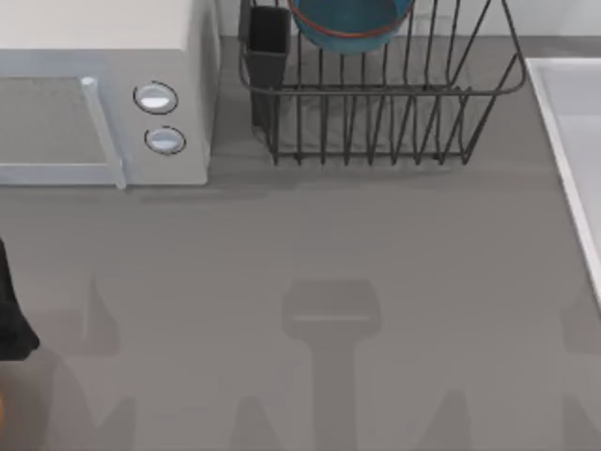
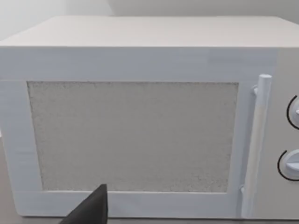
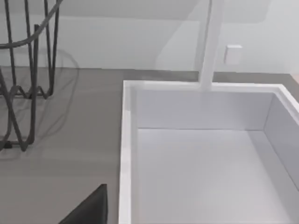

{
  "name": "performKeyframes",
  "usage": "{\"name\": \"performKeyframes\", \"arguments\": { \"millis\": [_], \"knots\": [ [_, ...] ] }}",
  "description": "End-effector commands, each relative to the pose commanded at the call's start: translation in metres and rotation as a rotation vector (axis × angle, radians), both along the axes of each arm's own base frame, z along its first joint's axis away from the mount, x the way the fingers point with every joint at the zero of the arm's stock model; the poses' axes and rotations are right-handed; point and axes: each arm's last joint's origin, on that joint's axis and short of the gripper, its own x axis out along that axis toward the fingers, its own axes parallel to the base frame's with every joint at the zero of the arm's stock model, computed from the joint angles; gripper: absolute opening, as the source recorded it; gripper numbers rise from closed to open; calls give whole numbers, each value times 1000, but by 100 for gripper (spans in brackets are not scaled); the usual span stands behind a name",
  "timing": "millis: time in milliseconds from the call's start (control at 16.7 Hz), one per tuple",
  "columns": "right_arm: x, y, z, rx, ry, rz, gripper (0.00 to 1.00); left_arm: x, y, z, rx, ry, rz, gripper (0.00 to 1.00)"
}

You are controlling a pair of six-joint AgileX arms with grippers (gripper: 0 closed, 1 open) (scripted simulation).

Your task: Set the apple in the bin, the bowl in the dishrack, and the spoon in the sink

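The blue bowl [image 1: 349, 21] with its reddish-brown rim sits inside the dark wire dishrack [image 1: 376, 122] at the back of the table. The white sink [image 1: 573, 141] lies along the right edge. In the right wrist view the sink [image 3: 125, 140] shows an empty basin, with a corner of the dishrack [image 3: 28, 88] beside it and a dark part of my right gripper [image 3: 91, 207] in front of the rim. My left arm [image 1: 11, 310] is at the far left edge, and my left gripper [image 2: 91, 210] faces the microwave door. The apple, the spoon and the bin are out of view.
A white microwave [image 1: 103, 94] with two round knobs stands at the back left, its door [image 2: 135, 135] shut. A dark utensil cup [image 1: 268, 47] sits at the rack's left corner. A white faucet post [image 3: 208, 46] rises behind the sink. Bare grey tabletop [image 1: 329, 244] stretches across the middle.
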Motion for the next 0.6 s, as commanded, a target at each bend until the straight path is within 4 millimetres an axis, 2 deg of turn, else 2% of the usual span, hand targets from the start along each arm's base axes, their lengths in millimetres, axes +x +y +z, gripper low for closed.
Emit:
{"name": "performKeyframes", "arguments": {
  "millis": [300,600],
  "knots": [
    [24,-23,22,-47,446,-113,100,0,0,0,0,0,0,100],
    [63,-64,25,5,961,-152,100,0,0,0,0,0,0,100]
  ]
}}
